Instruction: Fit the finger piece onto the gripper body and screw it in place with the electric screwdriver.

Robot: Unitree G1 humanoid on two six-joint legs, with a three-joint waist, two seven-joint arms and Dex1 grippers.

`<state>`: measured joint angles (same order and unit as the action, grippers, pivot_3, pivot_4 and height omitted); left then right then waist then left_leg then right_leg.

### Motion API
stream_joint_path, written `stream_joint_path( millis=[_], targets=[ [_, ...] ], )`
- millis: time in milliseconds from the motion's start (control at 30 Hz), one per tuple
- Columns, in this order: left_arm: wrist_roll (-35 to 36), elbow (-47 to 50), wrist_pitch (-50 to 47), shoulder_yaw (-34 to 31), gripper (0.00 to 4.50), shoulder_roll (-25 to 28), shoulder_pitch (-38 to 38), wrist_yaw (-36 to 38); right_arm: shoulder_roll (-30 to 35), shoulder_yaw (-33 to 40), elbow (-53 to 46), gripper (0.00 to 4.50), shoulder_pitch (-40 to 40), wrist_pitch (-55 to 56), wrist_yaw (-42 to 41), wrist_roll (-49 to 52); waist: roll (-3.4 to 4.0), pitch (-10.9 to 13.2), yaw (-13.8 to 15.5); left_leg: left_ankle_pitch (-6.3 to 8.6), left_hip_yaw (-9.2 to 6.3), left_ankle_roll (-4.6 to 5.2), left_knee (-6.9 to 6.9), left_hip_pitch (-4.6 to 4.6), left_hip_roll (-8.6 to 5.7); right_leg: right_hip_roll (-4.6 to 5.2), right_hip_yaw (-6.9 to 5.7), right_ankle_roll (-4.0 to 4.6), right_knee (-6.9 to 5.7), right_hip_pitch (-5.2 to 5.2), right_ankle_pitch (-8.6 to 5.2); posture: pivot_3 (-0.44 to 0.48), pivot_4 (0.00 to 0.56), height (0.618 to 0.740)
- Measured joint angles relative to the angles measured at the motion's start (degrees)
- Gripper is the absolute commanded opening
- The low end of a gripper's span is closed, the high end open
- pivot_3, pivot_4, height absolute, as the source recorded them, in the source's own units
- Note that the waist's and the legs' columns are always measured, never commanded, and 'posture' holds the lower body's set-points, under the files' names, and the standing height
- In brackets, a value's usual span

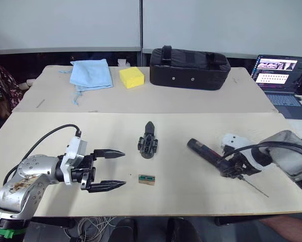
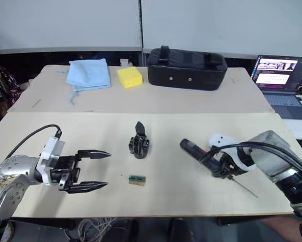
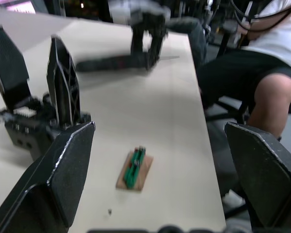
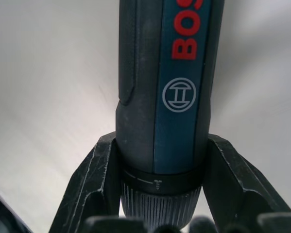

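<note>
Thick black cylindrical electric screwdriver [image 1: 209, 153] with a thin metal bit lies on the pale surface [image 1: 50, 126], pinched near its collar by the right pincer [image 4: 160, 194]. Left pincer [image 1: 109, 169] spread, near the upright black gripper body [image 1: 148, 142].

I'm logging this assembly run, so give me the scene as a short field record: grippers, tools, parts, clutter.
left gripper: open, hovering over the pale table
right gripper: shut on the thick black electric screwdriver
black gripper body with pointed finger piece: upright, mid-table
small green-topped brown block: lying near it
far table: blue cloth, yellow sponge, black bag
laptop: open
</note>
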<state>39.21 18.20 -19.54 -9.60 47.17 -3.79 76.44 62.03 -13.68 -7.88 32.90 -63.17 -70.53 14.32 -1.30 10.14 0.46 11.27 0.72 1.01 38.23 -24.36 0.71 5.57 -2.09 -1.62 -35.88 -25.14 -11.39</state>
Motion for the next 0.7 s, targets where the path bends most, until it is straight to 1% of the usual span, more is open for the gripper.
stream_joint_path(
  millis=[100,200,267,333,367,400,467,533,600,700],
  targets=[
    [-2.1,-3.7,4.0,-0.3,4.5,0.2,0.0,2.2,-1.1,14.2,0.1,1.92,0.7,-1.9,-1.9,8.8,0.09,0.1,0.2,0.0,0.35,0.0,0.0,0.03,0.15,-0.22,-0.02,0.12,0.0,0.0,-0.01,0.0,0.15,0.74],
    [-3.7,-8.3,7.3,-0.4,4.5,-0.2,-0.3,3.9,-6.4,30.3,-1.5,1.92,1.7,-2.1,-1.8,18.9,0.07,0.0,0.3,0.03,0.33,-0.05,-0.05,0.04,0.25,-0.39,-0.08,0.19,0.02,0.0,-0.02,0.0,0.15,0.74],
    [-4.9,-10.3,9.7,-0.2,4.5,-0.3,-0.6,5.3,-10.7,37.2,-5.3,1.92,0.9,-2.0,0.4,23.7,0.05,0.0,0.3,0.04,0.34,-0.06,-0.11,0.07,0.25,-0.39,-0.09,0.09,0.01,0.01,0.05,0.0,0.15,0.74],
    [-6.0,-12.1,11.9,0.0,4.5,-0.9,-0.9,6.1,-16.2,40.9,-10.8,1.92,-2.1,1.3,3.8,26.3,0.04,0.0,0.3,0.04,0.34,-0.06,-0.15,0.08,0.26,-0.39,-0.07,0.0,0.0,0.02,0.1,0.0,0.15,0.74],
    [-6.5,-13.0,12.6,0.2,4.5,-1.5,-0.9,6.2,-19.5,41.4,-13.4,1.92,-4.0,3.5,4.9,27.1,0.04,0.0,0.3,0.04,0.34,-0.06,-0.15,0.08,0.26,-0.38,-0.07,-0.05,-0.02,0.04,0.12,0.0,0.15,0.74],
    [-7.3,-14.2,14.1,0.8,4.5,-2.5,-1.0,6.5,-24.3,41.0,-16.9,1.92,-6.6,6.8,6.4,27.9,0.04,0.0,0.3,0.03,0.36,-0.06,-0.17,0.08,0.27,-0.38,-0.03,-0.08,-0.02,0.02,0.14,0.0,0.15,0.74],
    [-8.1,-15.8,16.0,2.1,4.5,-3.9,-1.0,7.0,-31.0,38.1,-21.6,1.92,-10.1,12.0,8.1,29.3,0.07,0.0,0.0,0.03,0.43,-0.05,-0.17,0.07,0.28,-0.37,0.08,-0.12,-0.06,-0.05,0.18,0.0,0.15,0.74],
    [-8.8,-17.0,17.3,2.9,4.5,-4.4,-1.2,7.6,-34.3,35.0,-24.1,1.92,-12.0,18.0,8.1,29.0,0.07,0.0,0.1,0.03,0.45,-0.05,-0.16,0.09,0.28,-0.37,0.09,-0.13,-0.06,-0.04,0.19,0.0,0.15,0.74],
    [-10.1,-18.9,19.2,4.2,4.5,-4.9,-2.1,8.5,-37.5,29.7,-25.7,1.92,-14.5,26.6,6.1,26.7,0.06,0.0,0.1,0.03,0.46,-0.06,-0.16,0.12,0.27,-0.35,0.09,-0.11,-0.03,-0.01,0.18,0.0,0.15,0.74],
    [-13.4,-22.0,23.2,7.1,4.5,-6.2,-3.2,9.4,-41.2,20.7,-22.9,1.92,-15.9,37.5,2.6,21.4,0.07,0.0,0.1,0.03,0.53,-0.06,-0.15,0.16,0.25,-0.34,0.13,0.15,-0.01,0.01,0.03,0.0,0.15,0.74]
  ],
)
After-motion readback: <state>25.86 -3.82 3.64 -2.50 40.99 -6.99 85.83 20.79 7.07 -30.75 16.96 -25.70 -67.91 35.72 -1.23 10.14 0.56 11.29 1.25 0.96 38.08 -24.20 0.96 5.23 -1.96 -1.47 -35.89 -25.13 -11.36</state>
